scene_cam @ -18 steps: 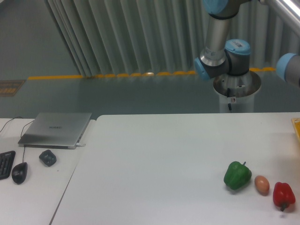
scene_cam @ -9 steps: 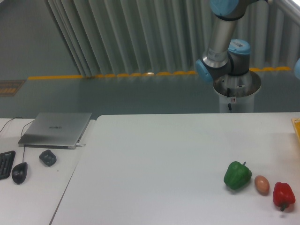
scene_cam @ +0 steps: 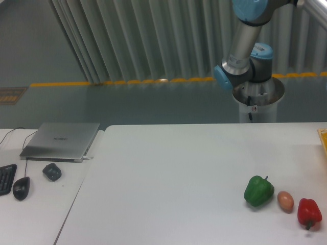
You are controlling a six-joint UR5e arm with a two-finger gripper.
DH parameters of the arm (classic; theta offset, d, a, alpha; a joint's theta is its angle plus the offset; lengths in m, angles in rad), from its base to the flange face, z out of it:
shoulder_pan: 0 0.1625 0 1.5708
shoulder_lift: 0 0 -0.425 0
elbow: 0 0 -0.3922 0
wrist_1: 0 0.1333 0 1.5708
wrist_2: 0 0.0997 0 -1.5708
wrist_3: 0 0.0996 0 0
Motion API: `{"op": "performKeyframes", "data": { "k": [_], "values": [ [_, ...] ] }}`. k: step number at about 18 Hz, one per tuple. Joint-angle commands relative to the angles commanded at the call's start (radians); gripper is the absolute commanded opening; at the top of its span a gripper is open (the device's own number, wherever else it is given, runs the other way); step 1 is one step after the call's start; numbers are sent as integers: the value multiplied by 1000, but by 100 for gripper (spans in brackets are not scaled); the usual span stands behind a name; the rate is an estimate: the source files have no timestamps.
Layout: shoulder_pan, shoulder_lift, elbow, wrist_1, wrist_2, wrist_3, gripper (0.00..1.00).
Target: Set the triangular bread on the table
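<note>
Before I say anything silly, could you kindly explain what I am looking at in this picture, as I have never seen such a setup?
This is one fixed camera's view across a large plain white table. The grey and light-blue jointed machine behind it is a robot arm on a pedestal; its gripper is out of the picture, so I cannot say what it holds. Near the table's right front lie a green bell pepper, a small tan egg-shaped thing and a red bell pepper, in a row. A yellow edge shows at the far right. On a separate white desk to the left sit a closed silver laptop, a black mouse and part of a keyboard. No triangular bread is visible.
</note>
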Motion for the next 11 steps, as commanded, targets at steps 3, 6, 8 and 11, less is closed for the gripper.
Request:
{"op": "performKeyframes", "data": {
  "k": [3,6,8,11],
  "values": [
    [9,-18,6,3,-6,-2,100],
    [8,-22,9,3,-8,-3,100],
    [8,-22,9,3,-9,-3,100],
    [9,-23,9,2,-8,-3,97]
  ]
}}
